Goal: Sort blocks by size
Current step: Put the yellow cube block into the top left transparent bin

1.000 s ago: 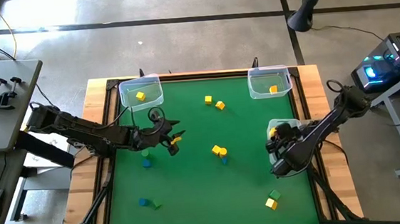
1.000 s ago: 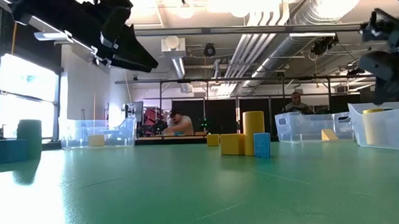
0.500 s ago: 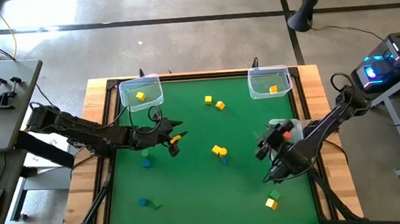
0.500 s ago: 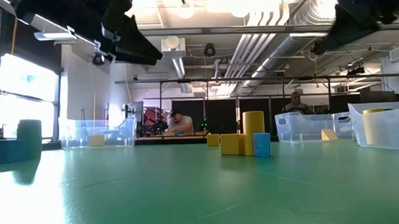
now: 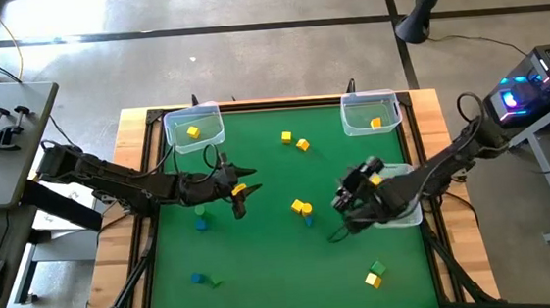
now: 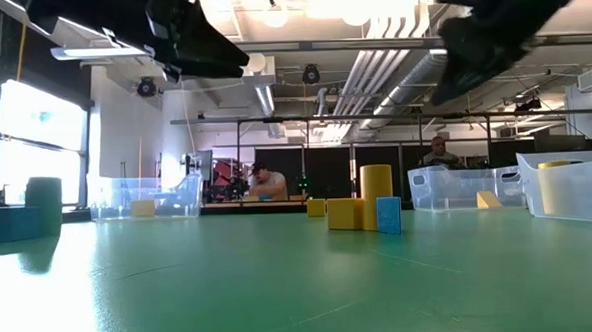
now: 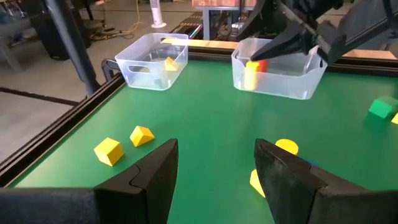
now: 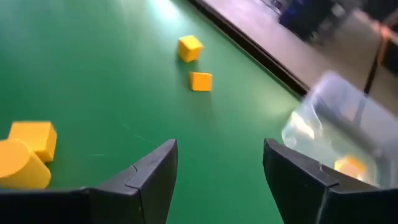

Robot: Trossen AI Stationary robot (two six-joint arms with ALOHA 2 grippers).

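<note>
Meanwhile, the right end effector has swung away from the clear bin at the bench's right edge and now hangs over the green mat between that bin and the central yellow cluster; a second ago it sat at the bin's near-left corner. Its fingers are spread apart with nothing between them. In the low view the right arm has slid from the picture's right edge toward the middle, high above the bench.

The left end effector hovers left of the central cluster, hardly moved since the earlier frames. Its fingers stand apart in the left wrist view; a bit of yellow shows at its tip from above, but I cannot tell whether it grips that.

The blocks lie scattered, and none has shifted. Taking the central yellow cluster as landmark: a blue block touches its near side; two yellow blocks lie toward the far edge; a green and a blue block sit to its left, just beyond the left end effector; a blue and green pair lies toward the near left; a green and yellow pair lies toward the near right. The far-left bin and far-right bin each hold one yellow block.
</note>
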